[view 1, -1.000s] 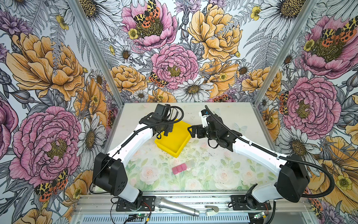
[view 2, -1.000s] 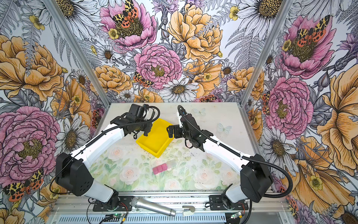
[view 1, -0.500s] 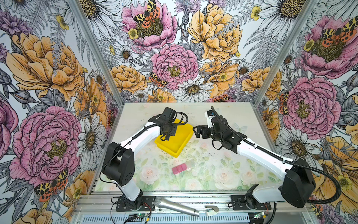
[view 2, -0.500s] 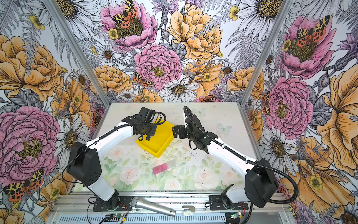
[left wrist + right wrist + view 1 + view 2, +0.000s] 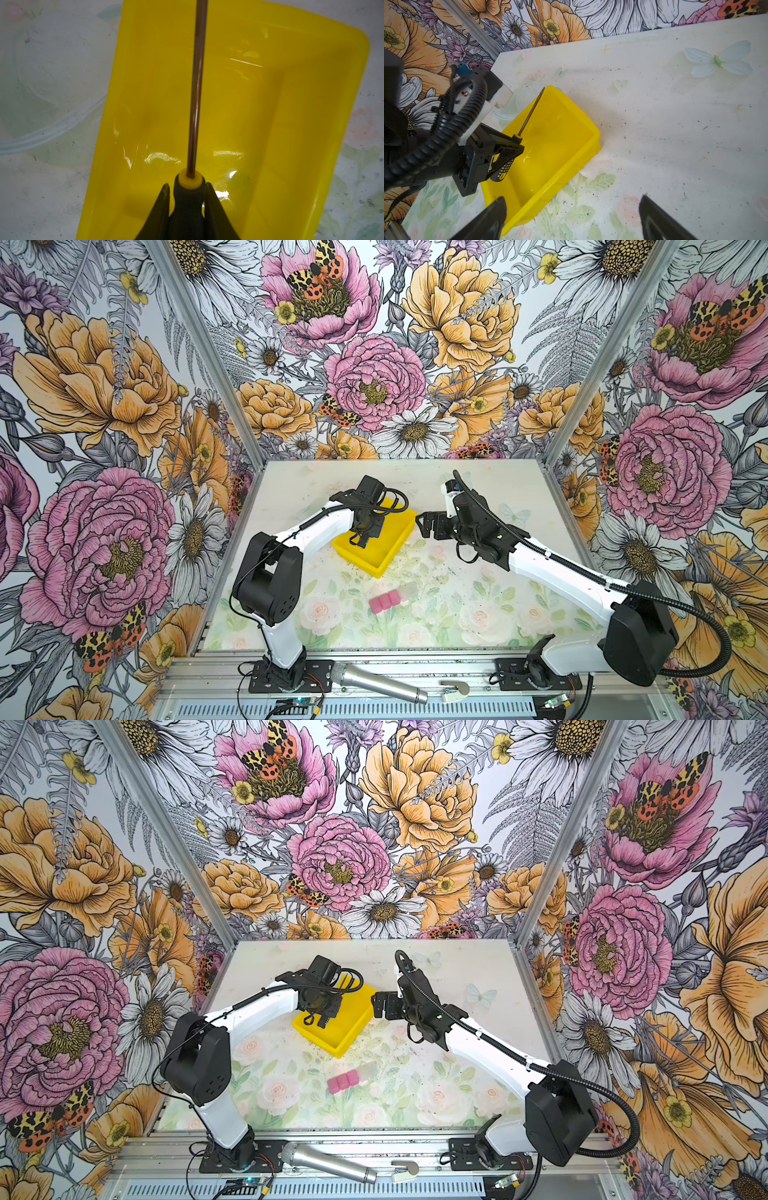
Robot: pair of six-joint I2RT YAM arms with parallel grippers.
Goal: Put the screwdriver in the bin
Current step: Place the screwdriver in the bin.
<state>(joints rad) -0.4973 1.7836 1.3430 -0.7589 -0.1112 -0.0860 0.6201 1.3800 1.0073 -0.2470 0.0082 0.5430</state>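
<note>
**Screwdriver held over the bin, not released**

Change vs a second ago: the left arm [image 5: 316, 531] has swung in, elbow pulled closer to the bin [image 5: 395, 541]. Its wrist has gone from the bin's far-left corner to over the bin's interior. The right arm [image 5: 561, 572] has barely shifted and is parked just off the bin's right wall.

Left fingers [image 5: 164, 207] are clamped narrow on the black handle of the screwdriver [image 5: 196, 93], just behind its yellow collar. The shaft runs out over the bin's floor. In the right wrist view the tip [image 5: 543, 89] reaches about the bin's far corner, and the dotted handle end [image 5: 504, 169] sticks out behind the fingers. The screwdriver is in the air inside the bin's outline. Can't tell if the tip touches the rim.

Right fingers [image 5: 492, 218] are spread wide, gripping nothing, pointed at the bin from its right side.

Bin floor [image 5: 239, 116] under the shaft is glossy yellow with glare.

Around it: the pink blocks [image 5: 384, 600] lie on the surface [image 5: 478, 593] in front of the bin, well apart from it. A silver microphone [image 5: 378, 684] lies on the front rail, further out. Neither sits between the fingers and the bin.
</note>
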